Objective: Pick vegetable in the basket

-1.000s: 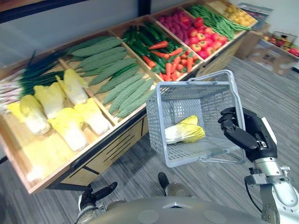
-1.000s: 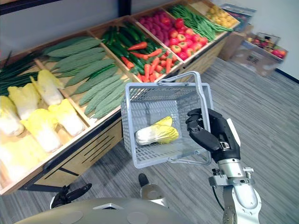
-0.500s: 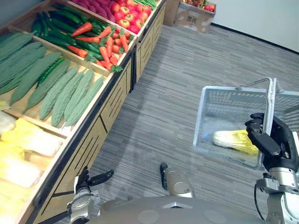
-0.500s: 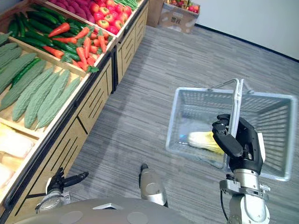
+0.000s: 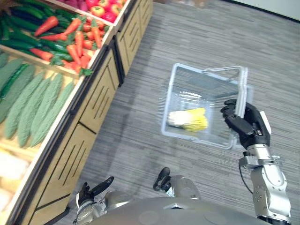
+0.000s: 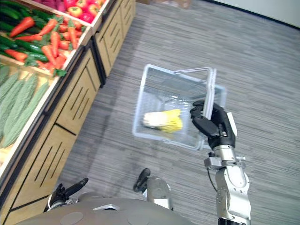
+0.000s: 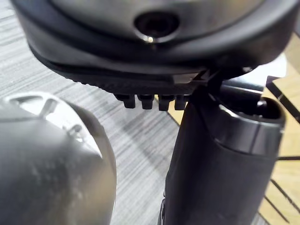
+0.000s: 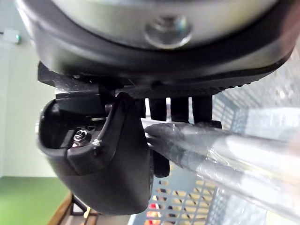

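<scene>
One napa cabbage is seen lying on its side on the bottom of the grey shopping basket, so the vegetable is judged to be already picked and the step in hand to be the carrying of the load. The basket is hung above the grey floor, well apart from the front edge of the wooden produce stand, on which carrots and bumpy green gourds are laid out. The right hand is closed round the basket's raised handles, with the fingers curled over them and the thumb set against them from the other side. The left hand is held low beside the stand's front edge, its fingers relaxed and nothing in it. For the carrying to be done well, the handles should be seated deep in the curled fingers rather than at their tips, and the wrist should be turned slowly so that the basket is not set swinging and the cabbage is not rolled against one wall. If a further vegetable is wanted, the basket is best brought just beside the stand's front edge, where the free left hand can reach across.
</scene>
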You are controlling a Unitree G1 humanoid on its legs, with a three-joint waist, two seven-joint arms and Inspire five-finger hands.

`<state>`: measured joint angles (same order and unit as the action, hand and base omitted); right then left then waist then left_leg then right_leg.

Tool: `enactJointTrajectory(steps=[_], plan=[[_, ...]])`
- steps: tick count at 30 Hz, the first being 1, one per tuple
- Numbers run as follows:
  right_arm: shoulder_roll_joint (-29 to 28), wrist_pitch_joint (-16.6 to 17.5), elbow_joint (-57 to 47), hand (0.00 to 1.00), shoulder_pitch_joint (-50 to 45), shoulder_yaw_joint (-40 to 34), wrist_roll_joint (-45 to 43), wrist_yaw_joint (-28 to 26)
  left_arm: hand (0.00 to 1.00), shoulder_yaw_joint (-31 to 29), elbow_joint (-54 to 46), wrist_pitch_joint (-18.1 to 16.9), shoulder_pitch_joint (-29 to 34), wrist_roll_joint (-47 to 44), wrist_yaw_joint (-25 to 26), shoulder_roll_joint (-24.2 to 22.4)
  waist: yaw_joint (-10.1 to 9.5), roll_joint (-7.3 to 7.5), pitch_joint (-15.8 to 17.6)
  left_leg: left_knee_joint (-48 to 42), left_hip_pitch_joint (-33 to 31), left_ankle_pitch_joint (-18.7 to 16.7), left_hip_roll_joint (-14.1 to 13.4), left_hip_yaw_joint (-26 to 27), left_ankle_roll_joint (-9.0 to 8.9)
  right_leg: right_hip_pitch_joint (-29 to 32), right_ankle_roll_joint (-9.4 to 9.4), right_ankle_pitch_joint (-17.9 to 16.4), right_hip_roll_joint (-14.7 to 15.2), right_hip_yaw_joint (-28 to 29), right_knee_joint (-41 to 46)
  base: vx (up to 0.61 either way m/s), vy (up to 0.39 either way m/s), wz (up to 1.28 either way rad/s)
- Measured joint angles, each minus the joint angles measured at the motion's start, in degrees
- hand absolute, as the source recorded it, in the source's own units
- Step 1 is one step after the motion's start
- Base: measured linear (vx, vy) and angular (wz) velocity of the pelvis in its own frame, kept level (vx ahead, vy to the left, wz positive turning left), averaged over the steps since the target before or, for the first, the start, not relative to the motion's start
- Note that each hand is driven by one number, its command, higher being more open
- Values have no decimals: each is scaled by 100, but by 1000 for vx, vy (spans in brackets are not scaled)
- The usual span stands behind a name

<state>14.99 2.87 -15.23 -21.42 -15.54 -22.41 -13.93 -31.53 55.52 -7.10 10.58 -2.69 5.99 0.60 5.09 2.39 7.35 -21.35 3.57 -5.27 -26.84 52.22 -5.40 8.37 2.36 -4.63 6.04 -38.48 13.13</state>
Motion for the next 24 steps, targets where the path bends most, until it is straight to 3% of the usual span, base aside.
enactJointTrajectory(steps=[1,2,3,4,5,6,7,8,11,13,14,15,16,17,20,24], plan=[[4,16,-34,0,-20,102,-16,-12,100,27,-11,-3,13,0,-7,-2,-3,25,-7,-61,2,42,4,-288,86,-52,22,44,-81,129,-115,44,-107,-83],[8,33,-49,0,22,446,-58,-44,100,15,-53,-4,86,-125,-4,12,-42,100,-15,-474,-62,163,-11,-1213,460,-230,94,171,-263,451,-392,40,-74,-150],[58,108,-68,0,37,755,-101,-81,100,32,-63,-31,141,-243,27,-4,-220,136,-8,-801,-133,-286,178,-2263,556,-361,136,262,-365,945,-594,32,-56,-185],[112,178,-66,0,52,865,-144,-83,100,101,-61,-53,151,-309,46,-37,-353,123,3,-768,-149,-693,418,-2747,489,-357,157,277,-425,1225,-641,34,77,-213],[170,214,-3,0,230,1019,-164,-100,100,311,-57,-89,144,-482,54,-45,-487,11,61,-686,-281,-1200,897,-3520,554,-335,200,252,-506,1689,-611,2,200,-197],[302,213,98,0,330,1145,-166,-140,100,442,-54,-156,140,-628,54,-57,-516,-51,100,-408,-513,-1278,1237,-3975,584,-310,185,258,-595,1954,-555,-3,239,-170],[348,213,114,0,323,1167,-173,-145,100,492,-59,-193,139,-682,56,-58,-534,-126,94,-241,-587,-1306,1337,-4070,527,-286,167,254,-655,2067,-496,15,199,-136],[299,213,139,0,292,1218,-225,-136,100,502,-54,-248,137,-788,60,-55,-620,-132,38,-21,-407,-1246,1412,-4241,214,-194,49,262,-715,2349,-411,62,90,-84],[329,213,100,0,309,1146,-369,-18,100,520,-30,-299,-7,-851,42,-10,-474,-3,55,135,-390,-1129,1647,-4280,48,-158,-143,500,-619,2565,-667,85,123,-34],[316,211,100,0,305,1163,-369,43,100,461,49,-261,8,-894,12,-68,-511,17,70,-186,-424,-1019,1830,-4376,100,-362,-206,618,-483,2722,-888,64,181,-26],[256,211,112,0,314,1161,-370,76,100,413,67,-269,17,-899,7,-36,-558,171,176,-593,-542,-1044,1970,-4535,226,-533,-251,669,-224,2811,-980,53,206,-22],[228,212,119,0,314,1152,-371,89,100,395,73,-278,49,-897,10,-29,-588,171,162,-324,-501,-1146,2046,-4579,287,-592,-290,696,-185,2867,-1031,23,196,-25],[264,215,72,0,321,1054,-372,91,100,381,83,-282,144,-886,7,-99,-599,-47,31,564,-405,-783,2014,-4637,220,-594,-357,724,-322,2968,-1127,52,205,-42],[155,215,106,0,401,1021,-373,149,100,369,160,-272,161,-884,19,-122,-656,-34,-19,864,-236,-776,2057,-4577,227,-609,-489,809,-290,3124,-1285,58,190,-38],[-117,248,78,0,438,877,-394,220,100,373,249,-258,219,-841,-12,-57,-643,133,-65,1073,-131,-732,2239,-4450,282,-637,-583,957,-175,3265,-1537,43,125,-26],[-235,248,78,0,412,892,-492,245,100,442,239,-257,296,-839,-30,-10,-630,211,-122,1082,-8,-731,2322,-4345,282,-724,-629,989,-122,3430,-1635,45,56,-22]])
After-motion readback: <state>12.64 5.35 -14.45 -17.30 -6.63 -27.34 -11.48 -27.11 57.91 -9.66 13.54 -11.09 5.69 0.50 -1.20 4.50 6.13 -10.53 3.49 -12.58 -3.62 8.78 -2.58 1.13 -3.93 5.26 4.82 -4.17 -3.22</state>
